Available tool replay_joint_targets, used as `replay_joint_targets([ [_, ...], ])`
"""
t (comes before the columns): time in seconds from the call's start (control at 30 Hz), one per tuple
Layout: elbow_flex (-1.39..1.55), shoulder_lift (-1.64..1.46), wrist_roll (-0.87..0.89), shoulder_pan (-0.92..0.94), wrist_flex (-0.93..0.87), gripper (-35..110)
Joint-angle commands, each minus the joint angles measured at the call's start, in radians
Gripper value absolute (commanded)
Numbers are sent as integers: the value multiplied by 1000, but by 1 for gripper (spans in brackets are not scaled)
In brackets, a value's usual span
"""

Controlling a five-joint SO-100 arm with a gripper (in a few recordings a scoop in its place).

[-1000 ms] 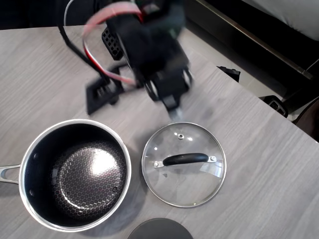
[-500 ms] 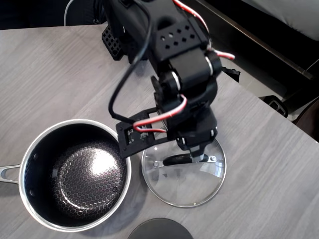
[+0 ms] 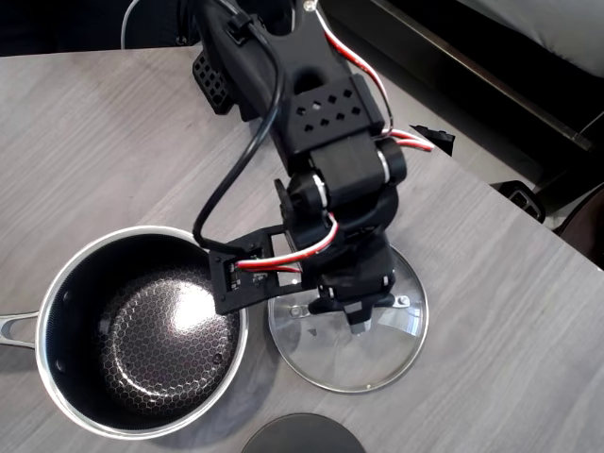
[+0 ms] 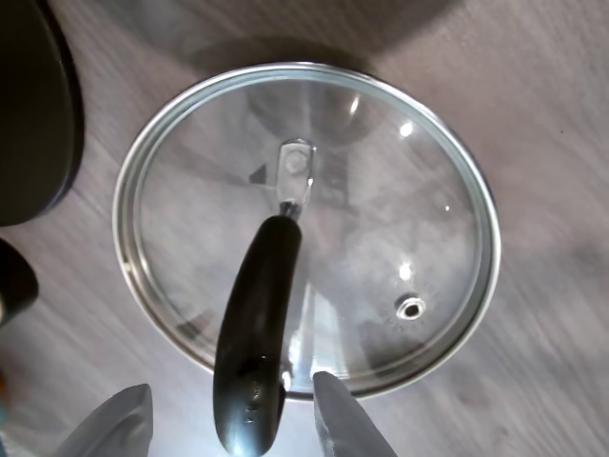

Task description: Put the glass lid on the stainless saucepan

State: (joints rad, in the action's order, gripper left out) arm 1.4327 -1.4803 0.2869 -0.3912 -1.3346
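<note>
Wrist view, nearest the camera: the gripper [image 4: 228,419] has its two fingertips spread apart at the bottom edge, one on each side of the near end of the black bar handle [image 4: 255,328]. A gap shows between each fingertip and the handle; neither touches it.

The handle belongs to the glass lid [image 4: 381,219], which lies flat on the grey wood-grain table [image 4: 552,114], dome side up. The handle runs from between the fingertips up toward the lid centre, where its metal rivet mount [image 4: 295,171] is fixed. The small steam vent [image 4: 411,307] sits to the right of the handle, near the steel rim.

A dark grey matte disc [image 4: 33,105] lies just beyond the lid's left rim in this view, apart from it.

Overhead view: the black arm [image 3: 330,123] reaches down from the top edge, and its gripper [image 3: 357,316] hangs directly over the middle of the glass lid [image 3: 377,363], covering most of the handle. The stainless saucepan [image 3: 142,330] stands just left of the lid, rims close together but not overlapping, honeycomb interior exposed, side handle [image 3: 11,327] pointing away from the lid. The dark grey disc [image 3: 302,436] lies below the lid at the bottom edge
</note>
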Motion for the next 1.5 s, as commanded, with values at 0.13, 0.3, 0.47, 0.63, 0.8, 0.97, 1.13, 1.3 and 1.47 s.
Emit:
replay_joint_targets([
  [0.13, -58, 60, 8, -20, 26, 17],
  [0.3, -123, 129, 8, -17, -2, 5],
  [0.47, -313, 272, 18, -21, -143, 0],
  [0.63, -414, 282, 23, -29, -209, 0],
  [0.8, -491, 170, 25, -55, -258, 0],
  [0.97, -492, -29, 29, -97, -264, 0],
  [1.13, -492, -198, 17, -72, -272, 0],
  [1.3, -492, -276, -6, 92, -284, 0],
  [1.47, -492, -279, -77, 299, -316, 0],
])
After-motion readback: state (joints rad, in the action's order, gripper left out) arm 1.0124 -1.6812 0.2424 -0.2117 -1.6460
